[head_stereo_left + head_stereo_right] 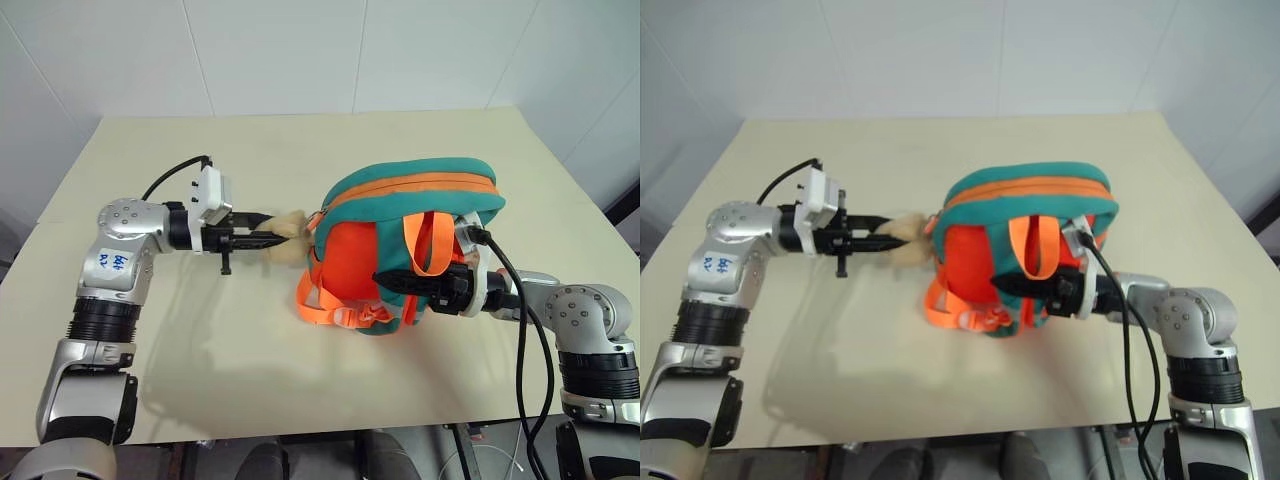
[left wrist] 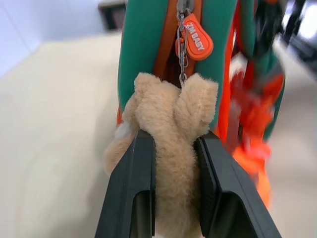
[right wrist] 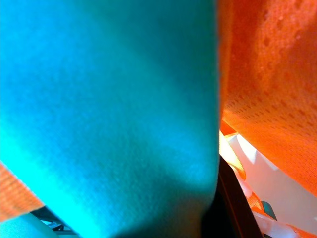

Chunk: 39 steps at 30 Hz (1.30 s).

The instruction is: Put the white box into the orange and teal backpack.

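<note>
The backpack (image 1: 400, 240) lies on the desk (image 1: 250, 380) between the two arms, teal top up, zip line closed as far as the head views show. L tool (image 1: 262, 232) is clamped on the tan plush (image 2: 173, 148), which hangs by a chain from the zip pull (image 2: 194, 42); in the L wrist view both fingers (image 2: 131, 198) press into the plush from either side. R tool (image 1: 400, 282) is together on the backpack's near side, gripping teal fabric just ahead of its tips; which fold, cannot tell. Box (image 3: 267, 183): the pale patch past the R tool, under orange mesh, is the desk; no box in view, so it seems to sit by or inside the pack already; not certain. Step in hand, as judged: finish closing the zip by pulling the plush away from the pack while the R tool anchors the body. To do it well: keep the L grip deep on the plush, not at its tip, since plush compresses and may slip. Pull along the zip line, not across it, so the slider runs and the chain is not side-loaded. Keep the R tool firm so the pack does not slide across the desk. Risk: the pack tips or drags toward the L tool if the anchor is weak.
</note>
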Each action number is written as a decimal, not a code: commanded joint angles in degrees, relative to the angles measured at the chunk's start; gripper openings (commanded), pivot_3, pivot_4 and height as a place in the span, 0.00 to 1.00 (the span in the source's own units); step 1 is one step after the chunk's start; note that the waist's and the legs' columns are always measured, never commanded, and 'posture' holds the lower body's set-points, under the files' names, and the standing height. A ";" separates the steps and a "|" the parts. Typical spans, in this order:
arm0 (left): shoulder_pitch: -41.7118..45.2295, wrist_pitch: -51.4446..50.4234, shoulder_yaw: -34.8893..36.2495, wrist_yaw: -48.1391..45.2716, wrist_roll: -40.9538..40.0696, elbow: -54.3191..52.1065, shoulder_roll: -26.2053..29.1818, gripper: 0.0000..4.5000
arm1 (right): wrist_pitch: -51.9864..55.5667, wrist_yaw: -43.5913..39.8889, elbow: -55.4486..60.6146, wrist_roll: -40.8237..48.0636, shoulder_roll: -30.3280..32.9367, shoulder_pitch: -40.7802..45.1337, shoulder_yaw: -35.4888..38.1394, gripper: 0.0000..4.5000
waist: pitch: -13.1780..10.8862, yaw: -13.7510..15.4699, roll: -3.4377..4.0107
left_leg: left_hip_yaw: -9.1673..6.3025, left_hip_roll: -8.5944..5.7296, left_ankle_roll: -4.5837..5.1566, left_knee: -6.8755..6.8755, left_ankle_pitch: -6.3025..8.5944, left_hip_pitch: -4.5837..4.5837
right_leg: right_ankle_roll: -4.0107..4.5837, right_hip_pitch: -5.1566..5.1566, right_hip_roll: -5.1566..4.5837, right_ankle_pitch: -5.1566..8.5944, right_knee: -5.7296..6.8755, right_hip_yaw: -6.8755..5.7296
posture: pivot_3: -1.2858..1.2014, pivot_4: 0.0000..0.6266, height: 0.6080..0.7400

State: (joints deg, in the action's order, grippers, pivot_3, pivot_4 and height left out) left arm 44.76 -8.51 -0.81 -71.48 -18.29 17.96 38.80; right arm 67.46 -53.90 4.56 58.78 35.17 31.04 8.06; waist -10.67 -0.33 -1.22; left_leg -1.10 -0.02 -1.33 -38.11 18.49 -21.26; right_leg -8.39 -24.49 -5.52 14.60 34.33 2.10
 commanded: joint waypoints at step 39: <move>-20.23 -11.24 3.12 3.58 -12.26 -28.49 -1.53 1.00 | -26.69 -7.75 10.78 -15.30 16.24 -17.95 9.82 1.00 | 0.00 1.03 0.00 | 0.08 -0.02 0.20 0.02 0.16 -0.13 | -0.03 0.04 -0.10 -0.02 -0.36 -0.10 | 0.52 0.24 1.00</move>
State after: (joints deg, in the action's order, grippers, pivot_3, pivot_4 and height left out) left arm 25.41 -19.62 2.41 -67.70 -29.08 -8.30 37.21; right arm 44.55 -60.05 15.65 45.58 50.09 14.21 16.00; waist -10.67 0.70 -1.23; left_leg -1.02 -0.04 -1.13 -38.11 18.65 -21.37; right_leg -8.42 -24.45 -5.61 14.59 33.98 2.01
